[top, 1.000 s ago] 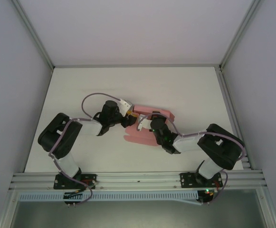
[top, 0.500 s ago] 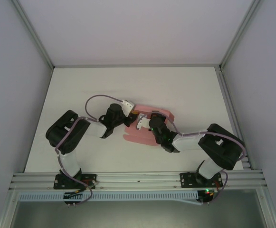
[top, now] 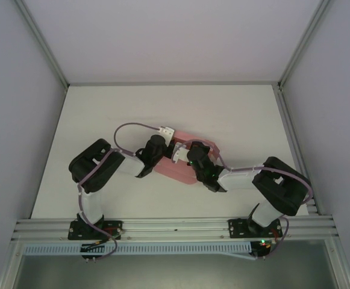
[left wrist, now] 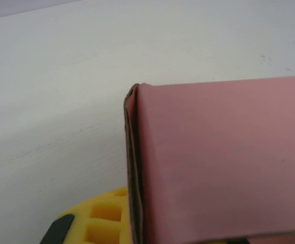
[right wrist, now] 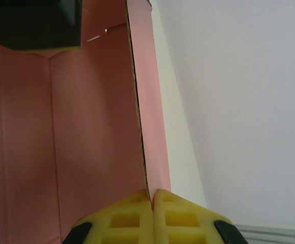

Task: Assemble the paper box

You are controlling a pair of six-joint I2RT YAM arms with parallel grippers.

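Right hand [right wrist: 151, 197]: clenched. Its two yellow pads [right wrist: 124, 216] meet tip to tip, with a thin pink card wall pinched edge-on between them. That wall belongs to the paper box [right wrist: 86, 132], which is part-folded. The right wrist view looks into its pink inside: creases run lengthwise, and the pinched wall stands up from the broad panel beside it. Upper left corner of that view: a black block [right wrist: 33, 23] with a yellow strip along its lower edge, in front of the far pink panel. Cannot tell whether it touches the card.

Left hand [top: 168, 142]: at the box's left end, facing the right hand, the two close together over the card. Left wrist view: one yellow pad [left wrist: 104, 221] low in frame, just beside a folded corner edge of the box. A broad pink panel covers the lower right. Second finger mostly hidden, so cannot tell whether this hand is grasping or released.

Box sits near the middle of the white tabletop [top: 235, 114], between the two hands, pink showing on both the far and near sides of the wrists. Both arms bend inward from their bases at the near edge. A purple cable [top: 123, 129] loops above the left forearm. Grey walls [top: 18, 120] enclose the tabletop on the left, right and far sides.
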